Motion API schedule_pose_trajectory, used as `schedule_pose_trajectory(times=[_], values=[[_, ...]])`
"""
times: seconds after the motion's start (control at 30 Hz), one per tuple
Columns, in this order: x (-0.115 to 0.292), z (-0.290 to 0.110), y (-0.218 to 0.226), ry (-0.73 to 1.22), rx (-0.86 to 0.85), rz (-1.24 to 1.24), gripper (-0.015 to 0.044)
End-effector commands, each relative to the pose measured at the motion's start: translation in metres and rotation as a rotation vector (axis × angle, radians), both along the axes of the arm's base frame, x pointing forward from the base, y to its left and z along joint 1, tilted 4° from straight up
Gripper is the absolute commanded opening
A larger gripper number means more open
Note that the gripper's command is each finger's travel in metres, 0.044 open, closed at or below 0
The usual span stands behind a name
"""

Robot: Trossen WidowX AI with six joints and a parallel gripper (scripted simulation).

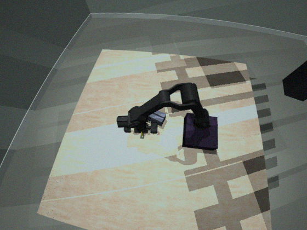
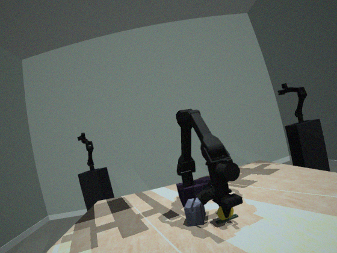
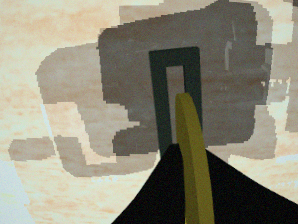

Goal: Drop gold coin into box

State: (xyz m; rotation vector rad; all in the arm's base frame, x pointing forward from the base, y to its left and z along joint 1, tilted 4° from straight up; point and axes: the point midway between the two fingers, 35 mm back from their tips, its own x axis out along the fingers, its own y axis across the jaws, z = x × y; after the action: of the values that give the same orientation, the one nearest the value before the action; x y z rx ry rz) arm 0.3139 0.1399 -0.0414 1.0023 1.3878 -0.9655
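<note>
Gripper [image 2: 225,208]: clenched on the coin [image 2: 222,214], fingers pinching its upper edge. Coin [image 3: 194,163]: gold, upright, directly under the gripper, lower edge at the dark-green holder [image 2: 224,220]; seated or just lifted, cannot tell. Grey box [image 2: 195,212]: just beside the gripper, towards the purple base plate [image 1: 212,142].

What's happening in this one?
A single black arm has its gripper shut on the gold coin, gripping it by its upper edge. The wrist view shows the dark-green holder below the coin. The grey box stands just beside it, nothing dropped in yet.
</note>
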Motion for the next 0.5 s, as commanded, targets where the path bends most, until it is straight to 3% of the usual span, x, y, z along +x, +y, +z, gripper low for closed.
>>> schedule_pose_trajectory(times=[0.0, 0.47], values=[[0.0, 0.0, 0.0, -0.001, -0.002, -0.004, 0.0], [0.004, 0.028, 0.0, -0.001, -0.002, -0.004, 0.0]])
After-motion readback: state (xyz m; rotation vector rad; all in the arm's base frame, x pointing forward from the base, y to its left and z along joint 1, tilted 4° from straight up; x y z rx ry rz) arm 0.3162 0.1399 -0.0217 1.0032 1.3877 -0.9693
